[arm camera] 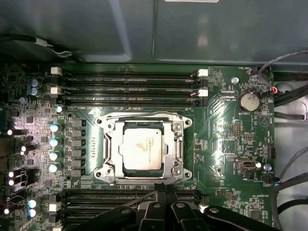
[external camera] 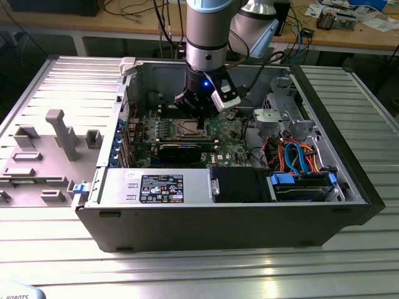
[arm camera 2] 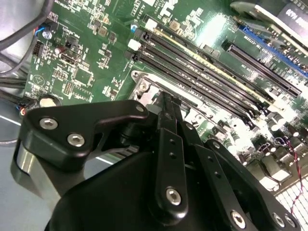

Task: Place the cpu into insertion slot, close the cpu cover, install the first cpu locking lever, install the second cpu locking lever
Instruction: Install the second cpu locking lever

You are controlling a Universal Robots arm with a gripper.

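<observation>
Here, in the exterior view, an open computer case [external camera: 349, 187] is seen lying on a ribbed metal table [external camera: 187, 274], a grey fixture with raised holders standing toward the exterior view's left. The arm [external camera: 209, 31] is lowered into the case, and the gripper [external camera: 198, 117] is held directly above the insertion slot [external camera: 190, 129] on the green motherboard [external camera: 230, 134]. A long black card [external camera: 181, 149] is seen just in front of the socket, and a bundle of orange and blue cables [external camera: 299, 156] lies toward the exterior view's right. The finger spacing cannot be judged from this view.

In the second wrist view, the gripper [arm camera 2: 168, 103] is seen from behind its black linkage; the fingers [arm camera 2: 171, 144] are drawn close together, nearly touching, with nothing seen between them. Their tips are placed over the silver rim of the insertion slot [arm camera 2: 144, 86], beside the black memory slots [arm camera 2: 211, 72].

In the first wrist view, the cpu [arm camera: 141, 150] is seen seated flat in the insertion slot [arm camera: 109, 159], its silvery top exposed. The cpu cover [arm camera: 176, 144] is laid down around the chip as a silver frame. A thin wire lever [arm camera: 144, 114] is seen along the socket edge nearest the memory slots [arm camera: 130, 89]; whether it is latched cannot be told. The gripper [arm camera: 161, 188] is positioned at the opposite socket edge, fingers narrow and holding nothing. A coin battery [arm camera: 249, 101] is noted on the board.
</observation>
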